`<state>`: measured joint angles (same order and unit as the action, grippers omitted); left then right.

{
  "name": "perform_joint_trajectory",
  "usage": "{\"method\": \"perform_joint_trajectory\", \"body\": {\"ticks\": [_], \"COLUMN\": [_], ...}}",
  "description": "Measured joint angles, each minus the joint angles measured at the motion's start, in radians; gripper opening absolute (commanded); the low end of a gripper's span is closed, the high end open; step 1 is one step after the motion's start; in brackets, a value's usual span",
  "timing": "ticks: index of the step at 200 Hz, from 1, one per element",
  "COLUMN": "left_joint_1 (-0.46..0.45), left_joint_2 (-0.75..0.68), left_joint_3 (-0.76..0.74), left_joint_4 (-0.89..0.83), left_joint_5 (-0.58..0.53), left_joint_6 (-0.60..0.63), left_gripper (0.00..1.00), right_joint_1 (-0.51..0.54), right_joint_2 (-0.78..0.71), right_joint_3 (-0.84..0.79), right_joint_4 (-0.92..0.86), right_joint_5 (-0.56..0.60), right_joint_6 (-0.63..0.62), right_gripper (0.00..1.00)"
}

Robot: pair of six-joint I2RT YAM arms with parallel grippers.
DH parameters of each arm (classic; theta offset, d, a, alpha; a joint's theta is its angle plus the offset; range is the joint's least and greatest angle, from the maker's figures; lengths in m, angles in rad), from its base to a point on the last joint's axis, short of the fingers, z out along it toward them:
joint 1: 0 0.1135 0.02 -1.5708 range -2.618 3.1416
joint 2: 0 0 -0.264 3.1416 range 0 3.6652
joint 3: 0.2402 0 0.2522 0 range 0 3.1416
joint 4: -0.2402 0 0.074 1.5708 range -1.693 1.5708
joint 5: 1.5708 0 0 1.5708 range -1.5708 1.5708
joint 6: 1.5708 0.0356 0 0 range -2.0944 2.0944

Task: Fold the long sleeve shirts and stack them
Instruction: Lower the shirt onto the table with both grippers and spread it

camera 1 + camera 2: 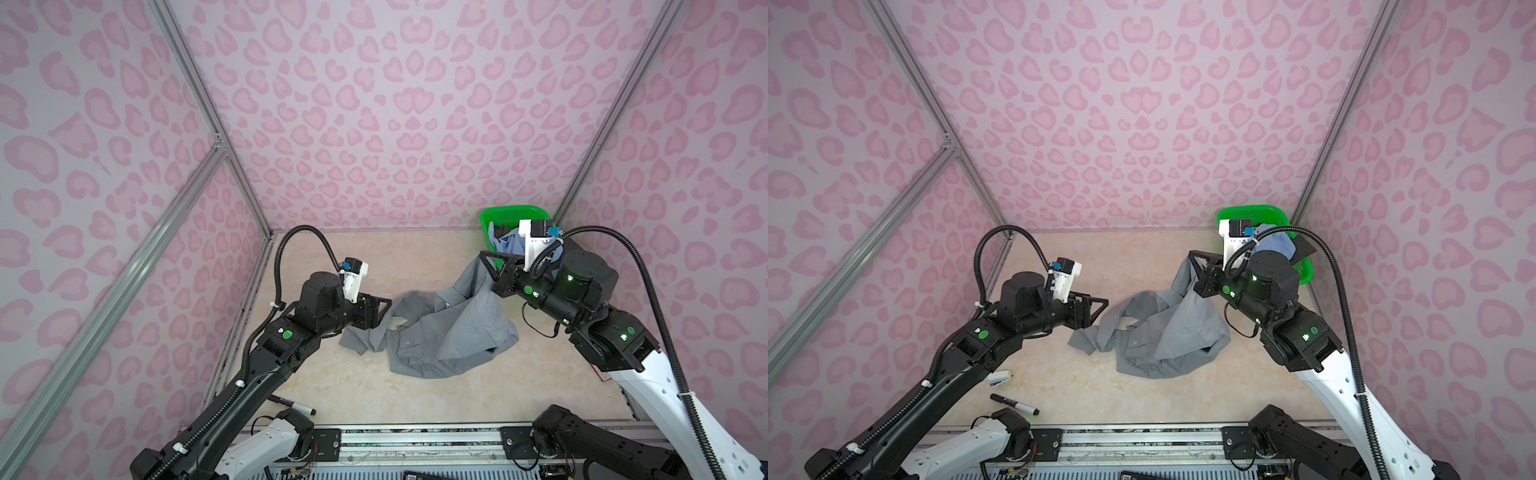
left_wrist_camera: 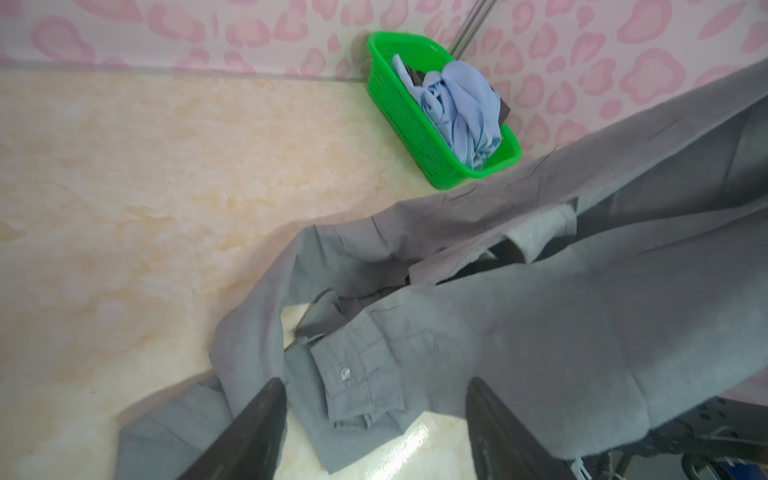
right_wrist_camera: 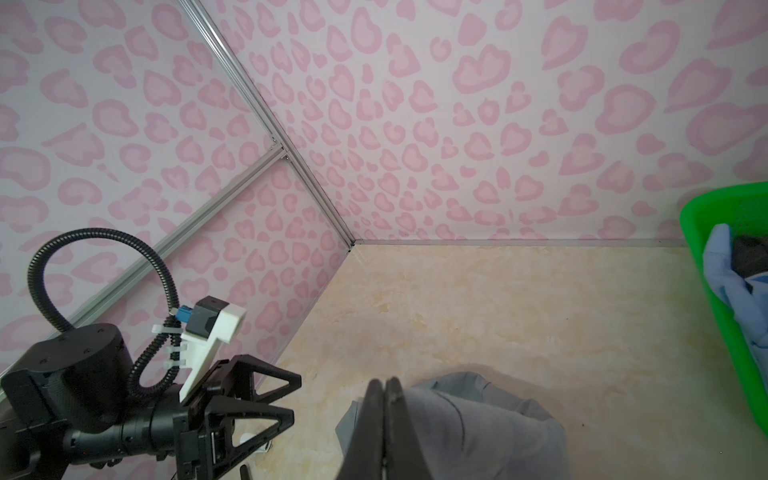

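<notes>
Pink heart-spotted walls (image 1: 374,104) enclose a beige, marble-patterned table (image 1: 415,266). Mid-table lies the grey shirt (image 1: 449,328), thin woven cloth, crumpled. One side is drawn up in a taut ridge to my right end effector (image 3: 384,384), whose fingers are pressed together, pinching a fold of it. A buttoned cuff (image 2: 353,374) and a sleeve sprawl flat towards my left end effector (image 2: 376,382); its fingers stand spread either side of the cuff, closed on nothing. In the far right corner a green perforated plastic basket (image 2: 399,108) holds a bunched light blue shirt (image 2: 461,104), with a dark charcoal shirt (image 3: 750,253) showing beside it. In both top views my right wrist and its cable hide part of the basket. Near the front edge, beside my left arm and well apart from the cloth, lie a black marker (image 1: 1014,404) and a small white stapler (image 1: 998,378)
</notes>
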<state>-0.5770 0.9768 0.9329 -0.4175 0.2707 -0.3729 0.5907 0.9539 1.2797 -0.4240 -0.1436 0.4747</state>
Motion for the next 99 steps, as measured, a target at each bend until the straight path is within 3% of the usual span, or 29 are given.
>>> {"method": "perform_joint_trajectory", "body": {"ticks": [34, 76, 99], "left_joint_1": [-0.159, -0.492, -0.581], "left_joint_2": [-0.007, -0.121, -0.093], "left_joint_3": [-0.125, -0.315, -0.373], "left_joint_4": [0.084, 0.268, 0.367], "left_joint_5": [-0.020, -0.208, -0.338], "left_joint_6": [-0.022, 0.047, 0.109], "left_gripper": [0.80, 0.87, 0.86], "right_joint_1": [0.000, -0.002, -0.004], "right_joint_2": [0.012, 0.026, 0.032], "right_joint_3": [0.036, 0.071, 0.079], "right_joint_4": [-0.037, -0.041, -0.046], "right_joint_5": [0.013, 0.040, 0.071], "right_joint_6": [0.001, 0.004, 0.024], "right_gripper": [0.00, 0.00, 0.00]}}
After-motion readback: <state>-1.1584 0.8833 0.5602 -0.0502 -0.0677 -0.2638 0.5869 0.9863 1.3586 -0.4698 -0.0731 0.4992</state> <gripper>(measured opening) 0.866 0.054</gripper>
